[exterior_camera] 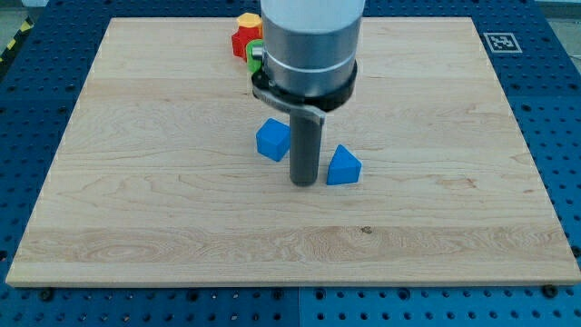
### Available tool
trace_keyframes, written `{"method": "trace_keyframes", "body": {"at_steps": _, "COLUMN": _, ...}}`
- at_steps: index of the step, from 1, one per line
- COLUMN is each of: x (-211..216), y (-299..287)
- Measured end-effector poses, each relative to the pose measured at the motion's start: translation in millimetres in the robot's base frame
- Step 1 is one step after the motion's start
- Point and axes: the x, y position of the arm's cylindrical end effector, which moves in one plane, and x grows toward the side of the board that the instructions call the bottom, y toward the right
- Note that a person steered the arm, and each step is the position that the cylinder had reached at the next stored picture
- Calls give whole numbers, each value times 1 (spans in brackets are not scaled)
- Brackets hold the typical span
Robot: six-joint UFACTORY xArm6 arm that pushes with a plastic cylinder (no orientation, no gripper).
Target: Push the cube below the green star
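Observation:
A blue cube (272,140) sits on the wooden board near the middle. A blue triangular block (343,166) sits to its right. My tip (303,183) rests on the board between them, just below and right of the cube and left of the triangle. A green block (254,54), shape unclear, shows near the view's top, mostly hidden behind the arm. A red block (242,41) and a yellow block (249,18) sit beside it.
The wooden board (136,182) lies on a blue perforated table. A black-and-white marker (501,42) sits at the view's top right, off the board. The arm's grey body (309,45) hides part of the board's top middle.

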Motion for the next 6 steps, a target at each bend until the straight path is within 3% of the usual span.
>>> {"method": "trace_keyframes", "body": {"at_steps": 1, "x": -29, "y": -17}}
{"method": "trace_keyframes", "body": {"at_steps": 2, "x": -26, "y": -17}}
{"method": "trace_keyframes", "body": {"at_steps": 3, "x": 6, "y": -14}}
{"method": "trace_keyframes", "body": {"at_steps": 6, "x": -25, "y": -38}}
